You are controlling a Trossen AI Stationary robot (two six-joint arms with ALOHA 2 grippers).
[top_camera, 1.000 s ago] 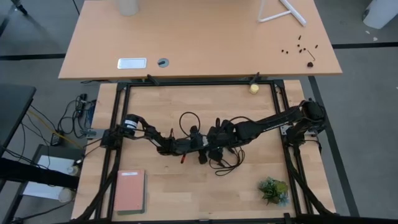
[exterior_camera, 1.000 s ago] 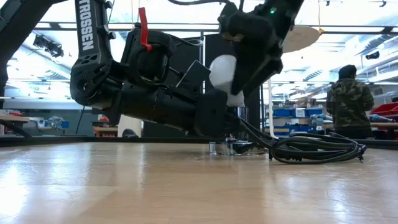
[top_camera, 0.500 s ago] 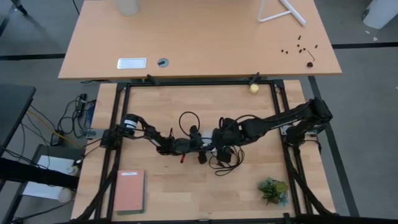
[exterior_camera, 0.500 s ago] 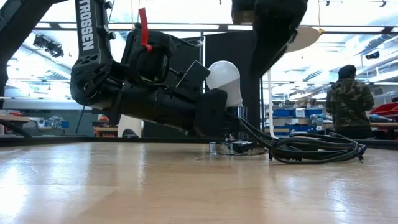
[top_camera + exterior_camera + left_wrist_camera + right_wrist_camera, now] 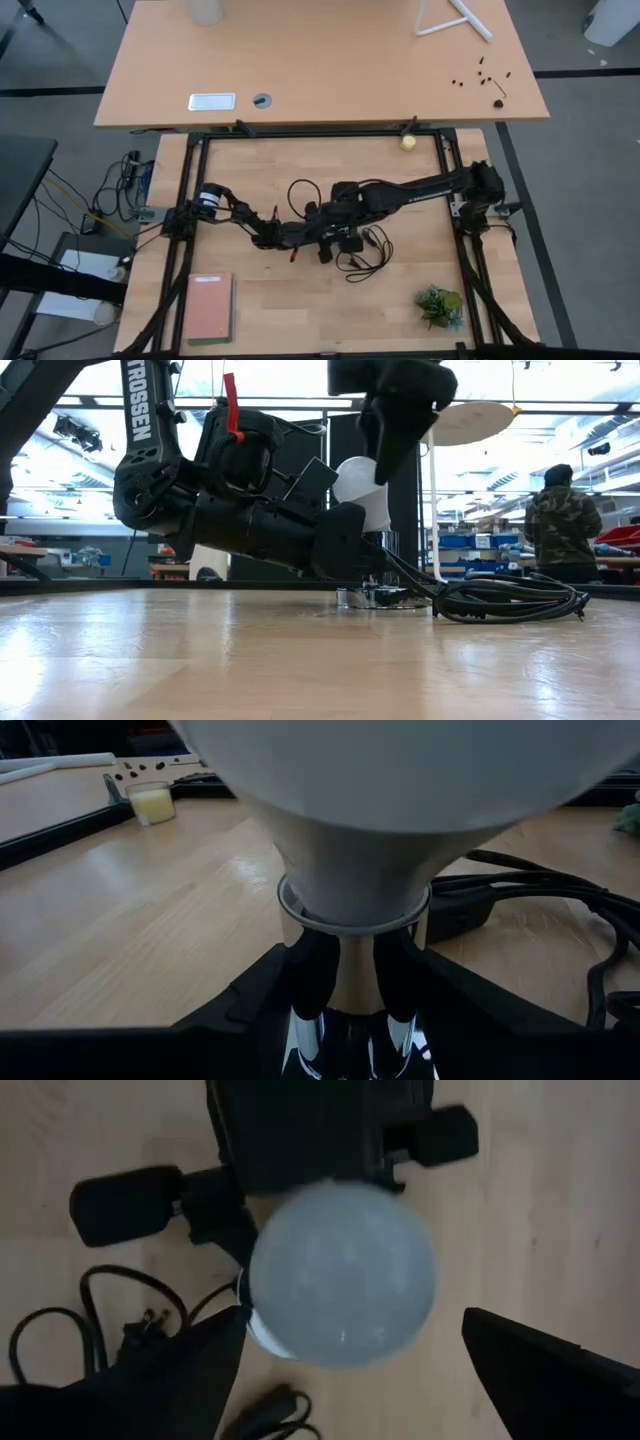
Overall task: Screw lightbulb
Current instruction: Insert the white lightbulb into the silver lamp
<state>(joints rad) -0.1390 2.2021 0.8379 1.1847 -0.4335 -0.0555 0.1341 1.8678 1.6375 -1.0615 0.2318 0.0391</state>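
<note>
Where both arms meet at mid-worktop, noted the lightbulb (image 5: 360, 488): white, frosted, pear-shaped, round end up, narrowing below. Stands upright, neck seated in a chrome socket (image 5: 355, 985) that reaches down to the wooden worktop (image 5: 200, 660). From above, shows as a pale, even globe with no markings.

Around it: coiled black cord (image 5: 510, 600) lying on the worktop just beside the socket base. Small glass with a yellowish candle (image 5: 408, 142) at the far edge, well apart. Green plant sprig (image 5: 440, 305) near the right front corner; pink book (image 5: 208, 307) near the left front corner. Beyond the worktop, a person (image 5: 560, 520) in a camouflage jacket, standing in the room behind.

In the way: bulk of the left arm lying low across the worktop, hiding the bulb's lower left side in the level view. From straight overhead, bulb not made out under the right arm.

Left gripper (image 5: 355, 1010) down at the socket, its fingers (image 5: 250, 1010) closed on the chrome either side, just under the bulb's neck.

Right gripper (image 5: 390, 440) poised directly over the bulb, pointing down. Its fingers (image 5: 165, 1380) spread wide, one to each side of the globe, bare worktop showing in the gaps; nothing held.
</note>
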